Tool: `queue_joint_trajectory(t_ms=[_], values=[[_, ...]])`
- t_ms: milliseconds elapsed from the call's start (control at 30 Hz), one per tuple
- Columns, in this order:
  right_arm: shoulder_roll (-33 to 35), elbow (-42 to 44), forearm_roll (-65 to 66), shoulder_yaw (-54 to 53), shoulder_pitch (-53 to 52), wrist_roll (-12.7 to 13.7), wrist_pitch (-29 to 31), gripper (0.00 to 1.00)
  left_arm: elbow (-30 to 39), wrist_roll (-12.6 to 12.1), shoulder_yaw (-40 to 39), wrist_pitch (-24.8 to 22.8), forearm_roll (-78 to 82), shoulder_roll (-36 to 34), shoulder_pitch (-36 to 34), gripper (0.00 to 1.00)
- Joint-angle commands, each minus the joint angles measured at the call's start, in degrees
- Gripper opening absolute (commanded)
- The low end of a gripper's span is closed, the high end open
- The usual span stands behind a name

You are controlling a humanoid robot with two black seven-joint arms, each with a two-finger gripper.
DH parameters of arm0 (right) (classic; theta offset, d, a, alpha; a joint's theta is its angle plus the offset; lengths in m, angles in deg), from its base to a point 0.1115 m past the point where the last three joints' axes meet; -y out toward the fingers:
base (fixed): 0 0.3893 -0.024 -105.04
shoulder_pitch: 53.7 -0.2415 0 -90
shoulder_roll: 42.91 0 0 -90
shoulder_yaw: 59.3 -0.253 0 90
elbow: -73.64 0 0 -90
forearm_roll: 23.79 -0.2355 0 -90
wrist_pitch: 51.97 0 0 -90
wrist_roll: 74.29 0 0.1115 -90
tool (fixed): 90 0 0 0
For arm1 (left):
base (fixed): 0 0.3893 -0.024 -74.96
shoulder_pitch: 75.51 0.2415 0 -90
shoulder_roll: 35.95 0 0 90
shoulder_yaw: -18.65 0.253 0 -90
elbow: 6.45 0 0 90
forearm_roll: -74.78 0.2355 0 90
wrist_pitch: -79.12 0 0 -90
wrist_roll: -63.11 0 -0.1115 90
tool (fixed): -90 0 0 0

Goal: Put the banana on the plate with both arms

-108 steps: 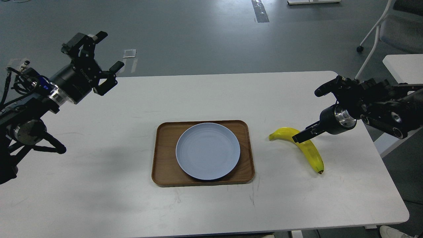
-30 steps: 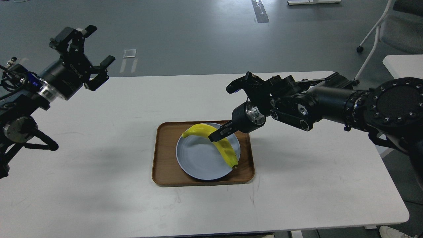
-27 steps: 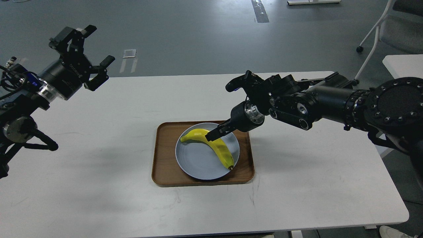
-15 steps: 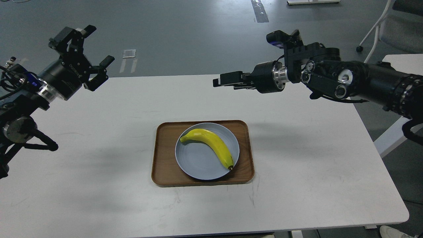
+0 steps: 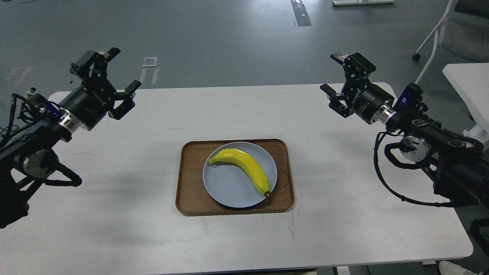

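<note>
The yellow banana [image 5: 244,168] lies on the pale blue-grey plate [image 5: 225,189], its stem end at the upper left and its dark tip at the plate's lower right rim. The plate sits on a brown wooden tray [image 5: 191,179] at the table's middle. My left gripper [image 5: 123,68] is open and empty, raised over the table's far left corner. My right gripper [image 5: 331,73] is open and empty, raised over the table's far right part. Both are well away from the banana.
The white table [image 5: 114,221] ends in rounded corners at the right. A white chair [image 5: 450,34] and a second white table [image 5: 466,80] stand at the far right. Grey floor lies beyond the far edge.
My right gripper let go of the banana on the plate, rose and drew back to the far right, now open. My left arm shifted slightly right and down.
</note>
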Motion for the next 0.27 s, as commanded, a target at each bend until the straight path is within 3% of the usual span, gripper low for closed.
queue_joint_trajectory(t_ms=[0,233], values=[[-0.26,0.03,-0.2,-2.96,3.19,-0.01,0.02,0.98,-2.06,0.0,-0.52,0.0,0.16,2.46,1.03,0.98],[-0.26,0.03,-0.2,-5.25,6.1,-0.01,0.02,1.0,-6.63,0.0,-0.61,0.0,0.25,7.21,1.82,0.98]])
